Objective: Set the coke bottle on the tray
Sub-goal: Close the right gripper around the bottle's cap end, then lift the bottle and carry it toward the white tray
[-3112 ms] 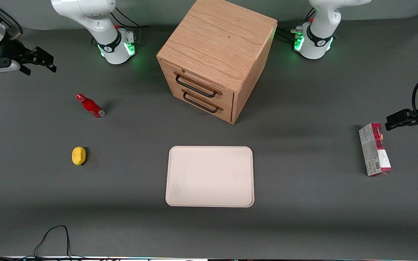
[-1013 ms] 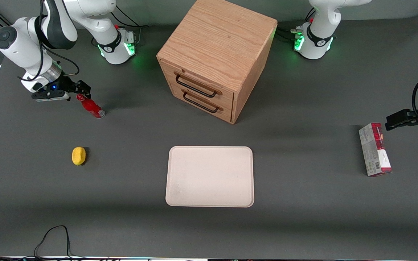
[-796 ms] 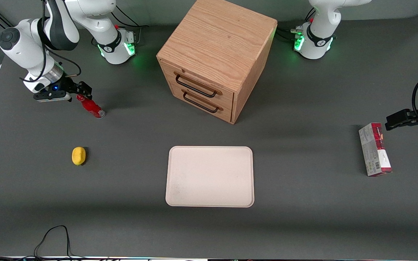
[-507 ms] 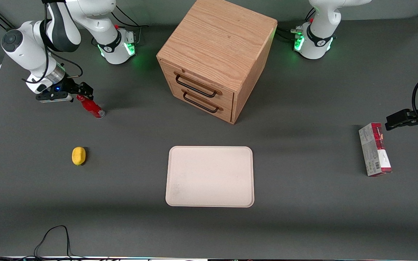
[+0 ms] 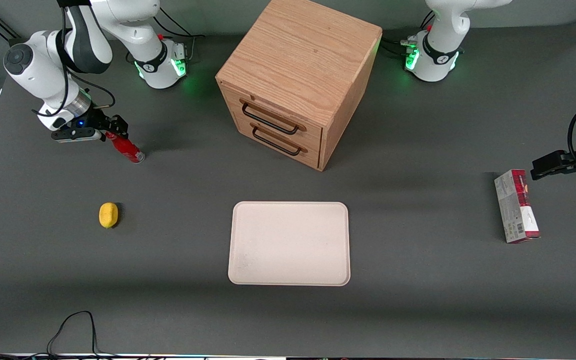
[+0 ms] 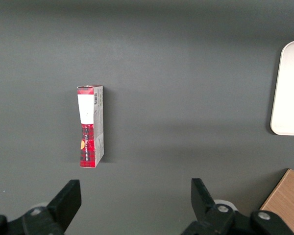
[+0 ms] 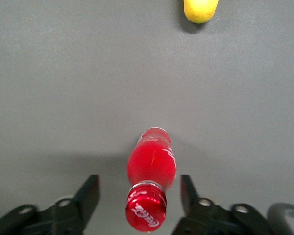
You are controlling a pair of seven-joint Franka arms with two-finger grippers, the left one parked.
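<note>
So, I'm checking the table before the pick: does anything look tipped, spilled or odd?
Nothing stands out. The coke bottle stands upright on the table, the open gripper around its cap. The tray lies flat, the lemon and carton rest apart, and both cabinet drawers are shut.

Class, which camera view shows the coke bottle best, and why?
The right wrist view: the coke bottle fills it, cap and lettering plain, standing between the open gripper fingers. The front view shows it small, its cap partly hidden by the gripper. The left wrist view does not show it.
</note>
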